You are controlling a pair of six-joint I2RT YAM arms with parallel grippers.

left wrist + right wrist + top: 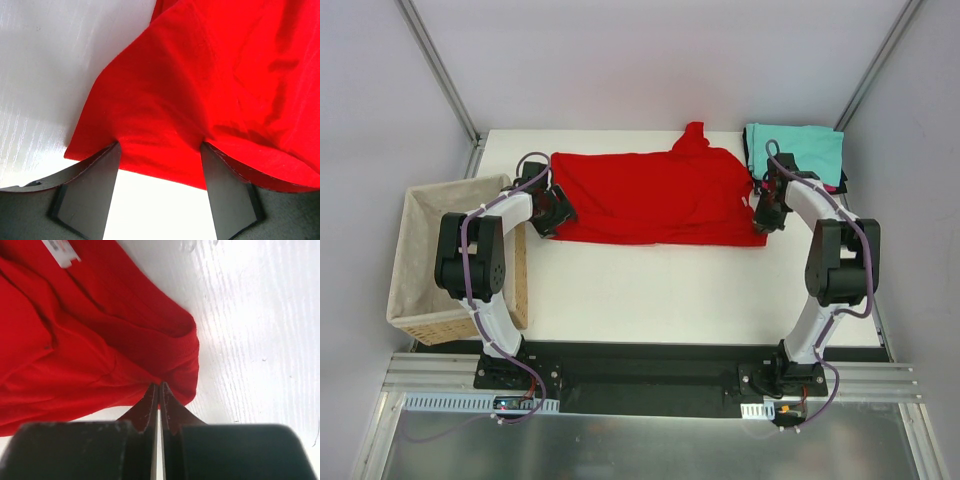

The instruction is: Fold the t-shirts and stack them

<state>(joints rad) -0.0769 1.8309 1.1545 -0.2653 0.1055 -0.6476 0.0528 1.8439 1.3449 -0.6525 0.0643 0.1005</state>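
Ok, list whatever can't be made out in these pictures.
Top view: the shirts under the teal shirt are covered by it; only pink and black slivers show at its right edge.
Right wrist view: the label on the red shirt is cut off by the top edge, its print too small to read.
Left wrist view: the left gripper fingertips cover part of the red shirt.

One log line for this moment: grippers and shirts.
left gripper open, around left edge of red t-shirt | right gripper shut on its right edge | shirt partly folded, unstacked | teal t-shirt folded, far right corner
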